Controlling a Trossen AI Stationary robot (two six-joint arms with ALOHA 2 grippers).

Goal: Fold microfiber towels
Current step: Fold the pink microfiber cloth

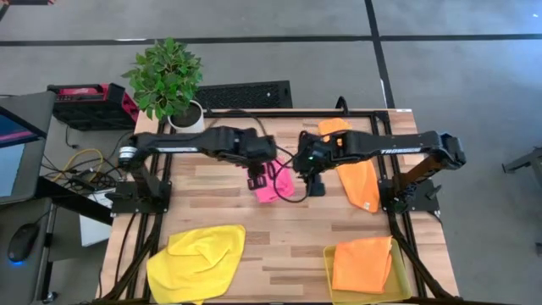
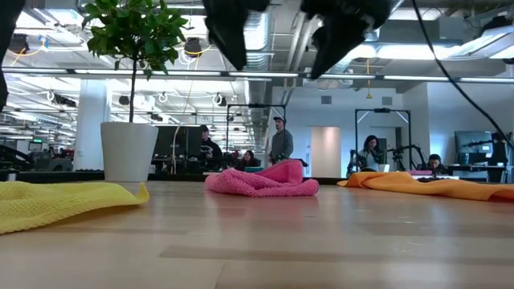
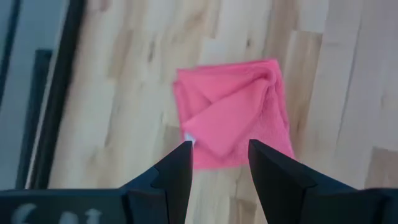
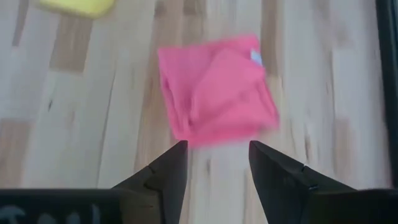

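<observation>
A: Start with the desk (image 1: 279, 246). What lies where?

B: Crumpled yellow towel (image 1: 196, 263) at the near left corner, one orange towel (image 1: 362, 264) folded in the yellow tray (image 1: 329, 263) near right, another orange towel (image 1: 360, 174) spread under the right arm. The pink towel (image 1: 275, 182) sits mid-desk, bunched into a small, uneven heap, likely centred so both arms reach it.

A: And the claws?

B: The left claw (image 3: 217, 162) and right claw (image 4: 214, 158) both hover above the pink towel, fingers spread, holding nothing. I'd judge that towel not yet neatly folded.

A: Anything unclear?

B: From desk level the claws are cut off at the top, and the tray's towel is out of sight. The potted plant (image 1: 169, 80) stands at the far left.
</observation>
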